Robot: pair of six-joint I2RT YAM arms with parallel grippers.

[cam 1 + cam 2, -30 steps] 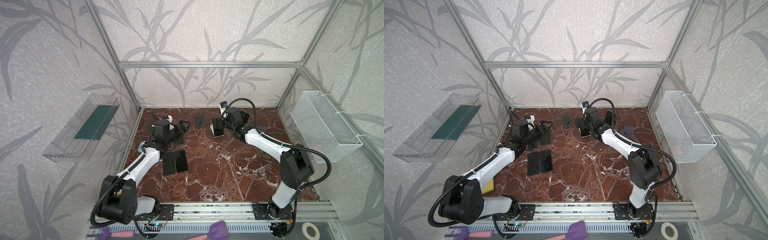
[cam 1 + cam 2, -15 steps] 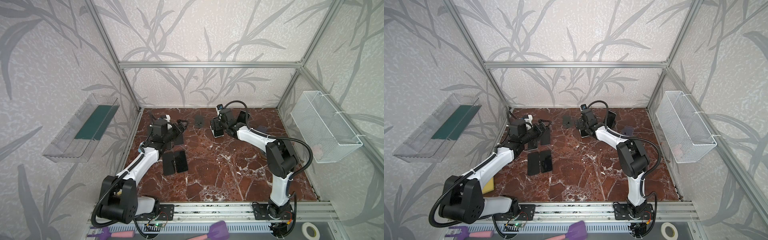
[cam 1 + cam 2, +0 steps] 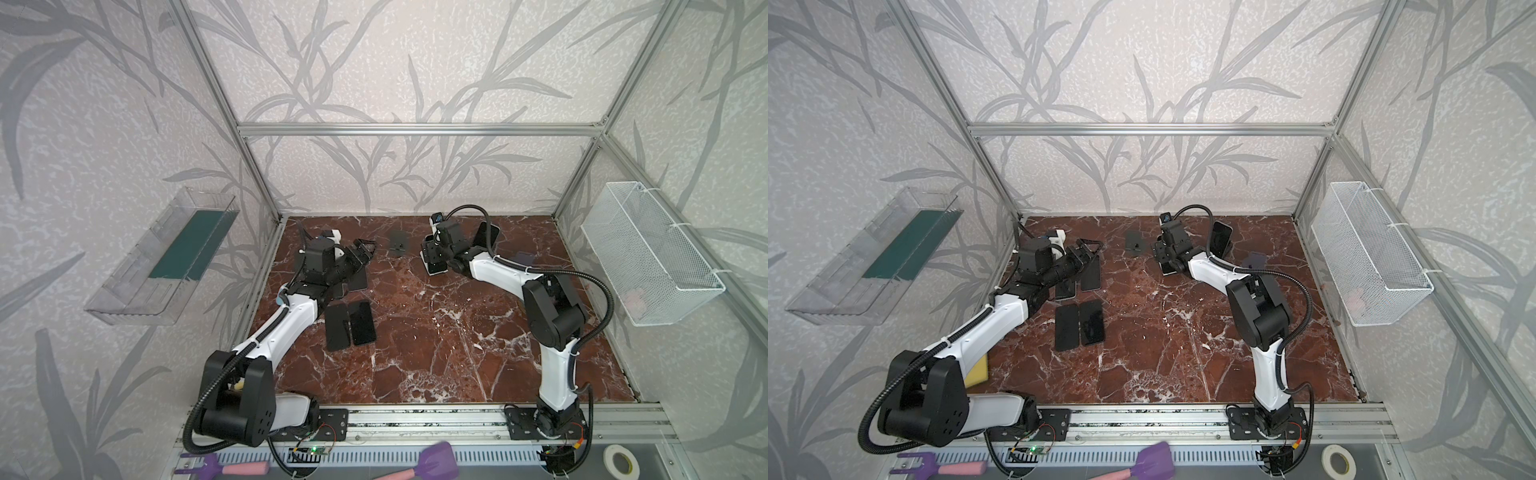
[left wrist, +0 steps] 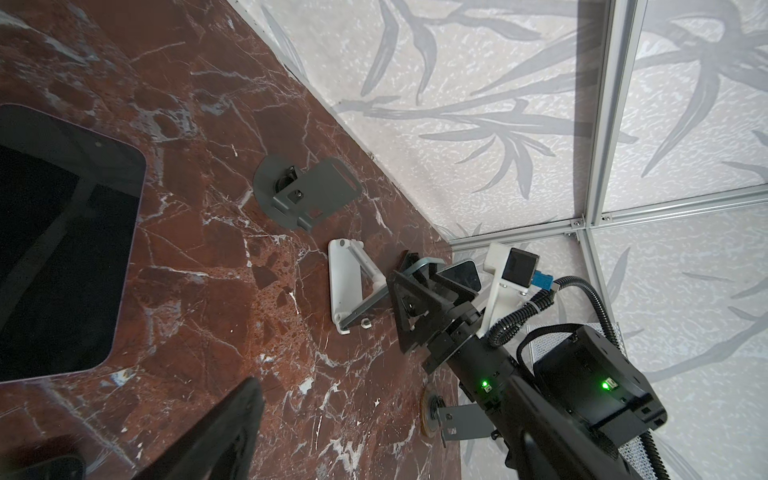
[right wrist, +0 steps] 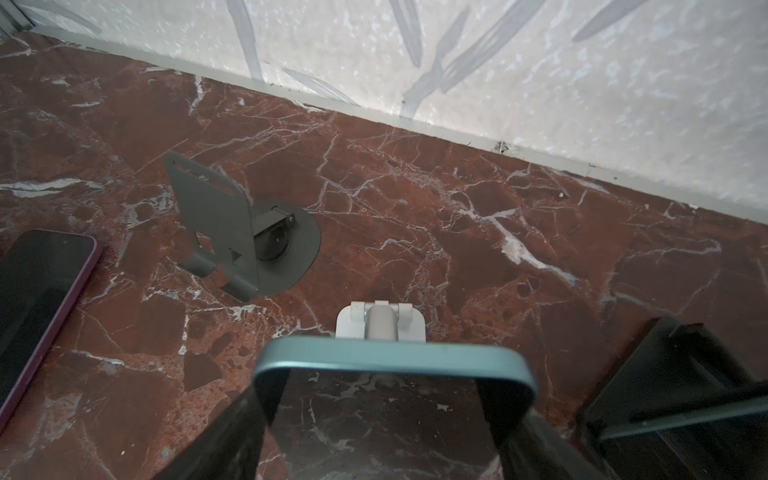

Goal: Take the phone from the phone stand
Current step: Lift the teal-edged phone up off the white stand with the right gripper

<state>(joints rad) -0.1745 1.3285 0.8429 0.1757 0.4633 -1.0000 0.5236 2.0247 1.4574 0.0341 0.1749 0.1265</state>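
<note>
At the back middle of the marble floor a white phone stand [image 3: 434,266] [image 3: 1169,271] [image 5: 380,322] holds a teal-edged phone [image 5: 395,355] [image 4: 374,301], which leans upright on it. My right gripper [image 5: 395,386] [image 3: 432,249] [image 3: 1165,251] reaches over the stand. Its fingers [image 5: 232,428] are closing in on the phone's two long sides, but it is not yet shut on the phone. My left gripper [image 3: 361,251] [image 3: 1088,249] hangs open and empty over flat phones at the back left. Both of its fingers [image 4: 216,436] show in the left wrist view.
An empty dark grey stand [image 3: 398,241] [image 5: 232,232] [image 4: 307,195] sits left of the white one. Another phone [image 3: 486,237] leans at the back right. Several phones [image 3: 351,324] lie flat on the left. A purple-edged phone [image 5: 37,299] lies near the grey stand. A wire basket [image 3: 648,257] hangs on the right wall.
My right gripper has settled at the white stand and its fingers are coming in toward the phone's sides. The right elbow has swung inward. The left arm has hardly moved.
</note>
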